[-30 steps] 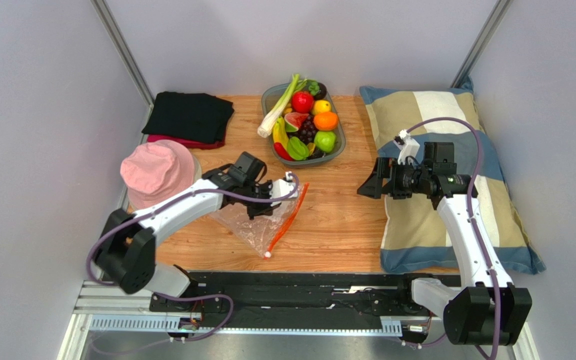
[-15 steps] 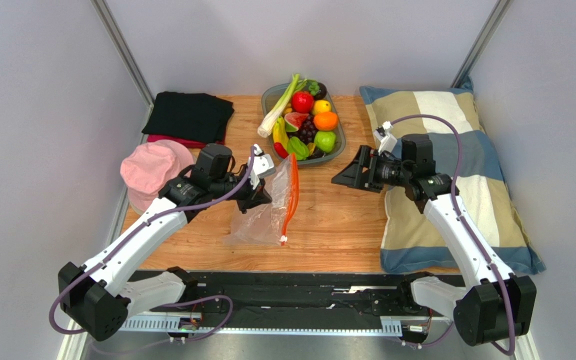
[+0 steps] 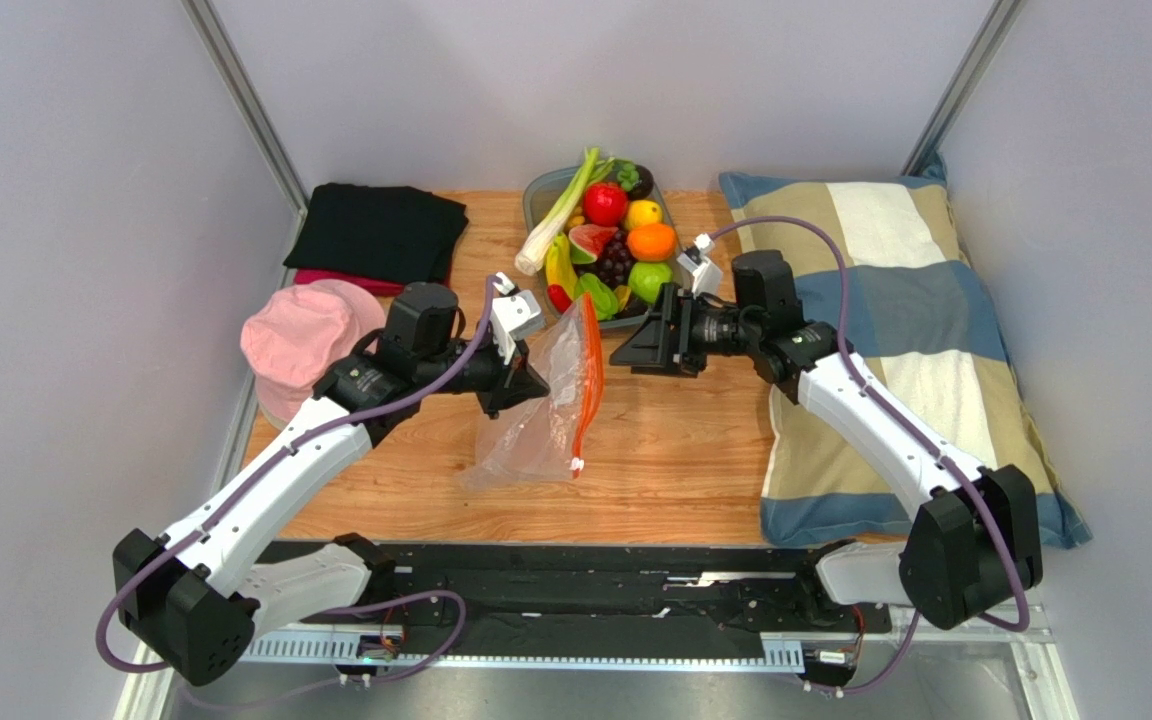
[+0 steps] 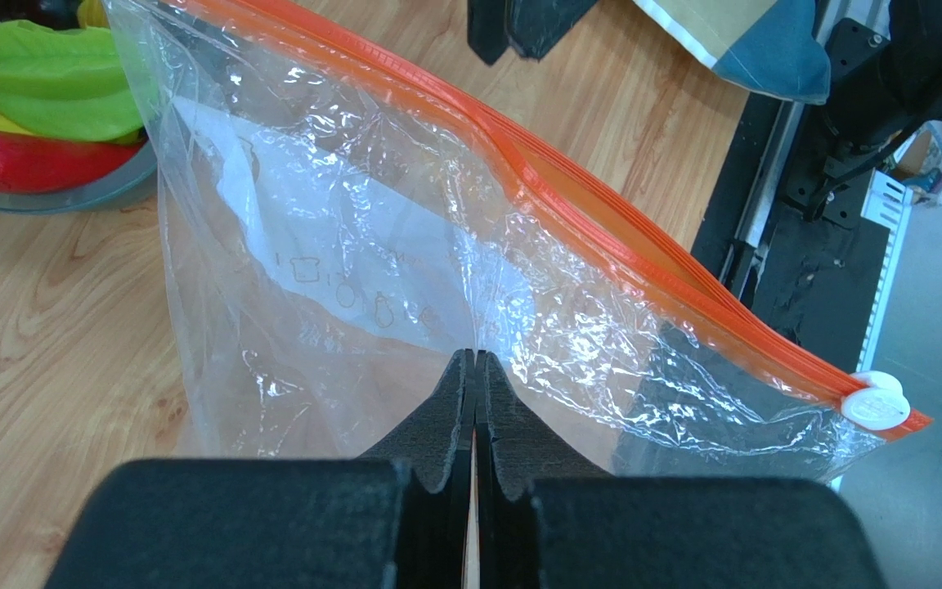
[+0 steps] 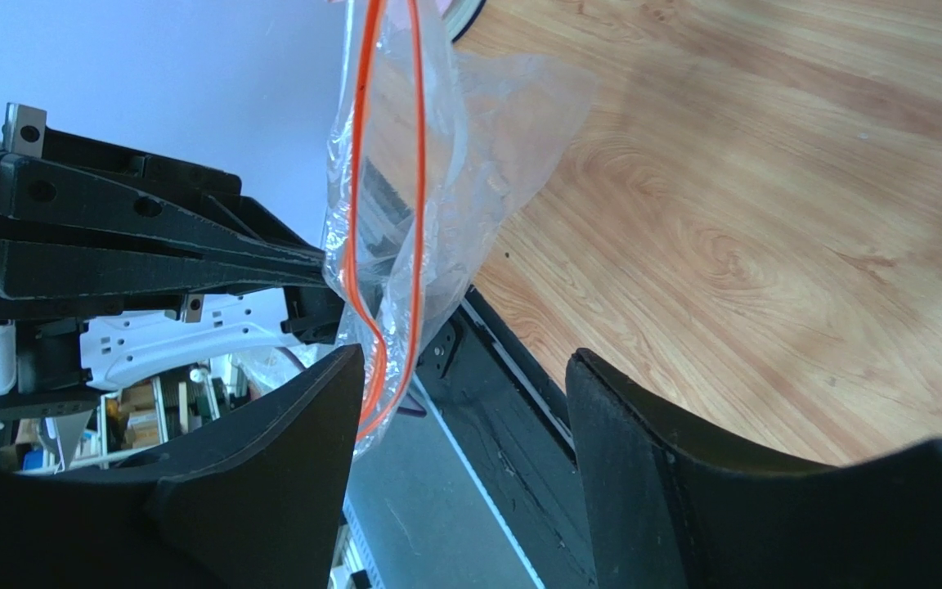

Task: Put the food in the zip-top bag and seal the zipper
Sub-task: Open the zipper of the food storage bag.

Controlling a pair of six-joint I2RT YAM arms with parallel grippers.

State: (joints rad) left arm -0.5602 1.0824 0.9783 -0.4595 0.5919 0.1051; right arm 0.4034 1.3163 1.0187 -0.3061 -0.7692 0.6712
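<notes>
L pincer [image 4: 476, 366] clamped on bag [image 3: 537, 428] wall, holding it upright mid-frame so zipper [image 3: 587, 375] faces R pincer [image 5: 464, 362], jaws apart beside it, prob. to grab a lip; food [image 3: 615, 248] in tray [image 3: 534, 189], upper centre

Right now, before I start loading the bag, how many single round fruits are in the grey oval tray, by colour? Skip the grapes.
Red glossy round toy fruit: 1
Yellow glossy round toy fruit: 1
Orange glossy round toy fruit: 1
Green glossy toy apple: 1
Total: 4
</notes>
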